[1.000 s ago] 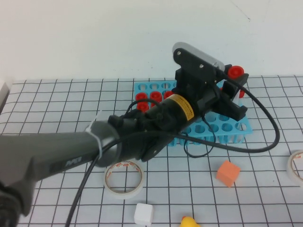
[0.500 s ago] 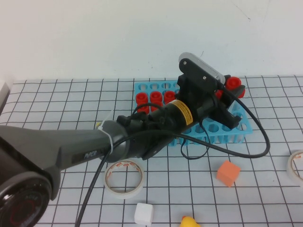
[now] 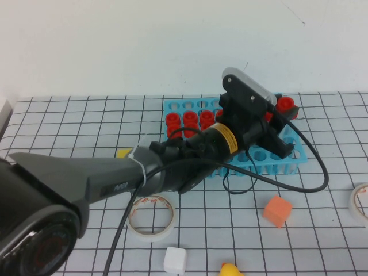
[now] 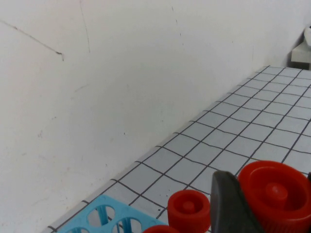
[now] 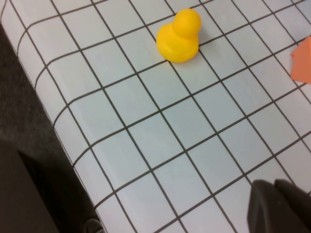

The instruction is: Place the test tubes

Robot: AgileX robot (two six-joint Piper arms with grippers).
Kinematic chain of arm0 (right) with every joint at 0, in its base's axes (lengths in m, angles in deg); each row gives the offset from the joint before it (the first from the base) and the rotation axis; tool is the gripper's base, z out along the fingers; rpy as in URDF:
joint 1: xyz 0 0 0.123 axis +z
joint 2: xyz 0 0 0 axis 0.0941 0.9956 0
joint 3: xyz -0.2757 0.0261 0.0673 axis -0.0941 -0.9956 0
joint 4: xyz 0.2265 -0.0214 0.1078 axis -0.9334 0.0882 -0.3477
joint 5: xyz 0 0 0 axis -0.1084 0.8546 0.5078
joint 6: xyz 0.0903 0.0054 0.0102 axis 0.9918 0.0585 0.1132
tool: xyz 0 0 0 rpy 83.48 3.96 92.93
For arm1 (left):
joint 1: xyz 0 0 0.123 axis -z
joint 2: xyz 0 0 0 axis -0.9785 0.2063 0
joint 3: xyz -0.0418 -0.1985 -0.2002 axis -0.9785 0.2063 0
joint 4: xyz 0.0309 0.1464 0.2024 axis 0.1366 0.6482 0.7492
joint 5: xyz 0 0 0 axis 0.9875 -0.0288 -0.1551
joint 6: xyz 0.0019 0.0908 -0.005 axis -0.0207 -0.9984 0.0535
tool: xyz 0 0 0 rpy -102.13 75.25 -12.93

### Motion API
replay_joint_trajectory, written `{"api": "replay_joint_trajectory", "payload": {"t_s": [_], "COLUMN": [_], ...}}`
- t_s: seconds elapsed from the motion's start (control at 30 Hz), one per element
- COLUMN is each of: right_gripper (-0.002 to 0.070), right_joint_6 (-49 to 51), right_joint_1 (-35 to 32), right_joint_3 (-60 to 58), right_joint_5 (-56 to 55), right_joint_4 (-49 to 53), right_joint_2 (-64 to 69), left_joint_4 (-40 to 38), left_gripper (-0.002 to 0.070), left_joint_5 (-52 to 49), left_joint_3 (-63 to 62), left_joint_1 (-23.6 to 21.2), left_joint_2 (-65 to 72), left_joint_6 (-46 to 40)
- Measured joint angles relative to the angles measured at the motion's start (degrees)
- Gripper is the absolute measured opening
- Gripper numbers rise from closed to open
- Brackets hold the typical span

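A blue test tube rack (image 3: 289, 165) stands at the back of the gridded table, with several red-capped tubes (image 3: 189, 119) in its far left holes. My left gripper (image 3: 280, 118) reaches over the rack's far right corner and is shut on a red-capped test tube (image 3: 286, 104). In the left wrist view that tube's cap (image 4: 278, 193) fills the corner beside one dark finger (image 4: 230, 206), and another capped tube (image 4: 188, 209) stands just behind it in the rack (image 4: 104, 216). My right gripper (image 5: 282, 206) is shut and empty, low over the bare grid near the table's front edge.
A tape roll (image 3: 150, 215), an orange cube (image 3: 277, 210), a white cube (image 3: 174, 260) and a yellow duck (image 3: 230, 269) lie in front of the rack. A second tape roll (image 3: 361, 201) sits at the right edge. The right wrist view shows the duck (image 5: 179, 36) and the cube (image 5: 303, 60).
My left gripper has come down with the red-capped tube toward the rack's far right corner, and the arm has stretched further forward.
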Motion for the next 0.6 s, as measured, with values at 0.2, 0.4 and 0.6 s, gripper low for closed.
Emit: {"api": "replay_joint_trajectory", "payload": {"t_s": [0.2,0.4,0.6], "right_gripper": [-0.0001,-0.0001,-0.0001], "right_joint_6": [0.0,0.0,0.0], "right_joint_1": [0.0,0.0,0.0], "right_joint_3": [0.0,0.0,0.0], "right_joint_5": [0.0,0.0,0.0], "right_joint_4": [0.0,0.0,0.0], "right_joint_2": [0.0,0.0,0.0], "left_joint_4": [-1.7,-1.9,-2.1], "left_gripper": [0.0263,0.0263,0.0263], "left_joint_5": [0.7,1.0,1.0], "left_joint_3": [-1.1,-3.5,-3.8], "left_joint_1": [0.0,0.0,0.0], "left_joint_2": [1.8,3.4,4.4], "left_joint_6": [0.0,0.1,0.1]}}
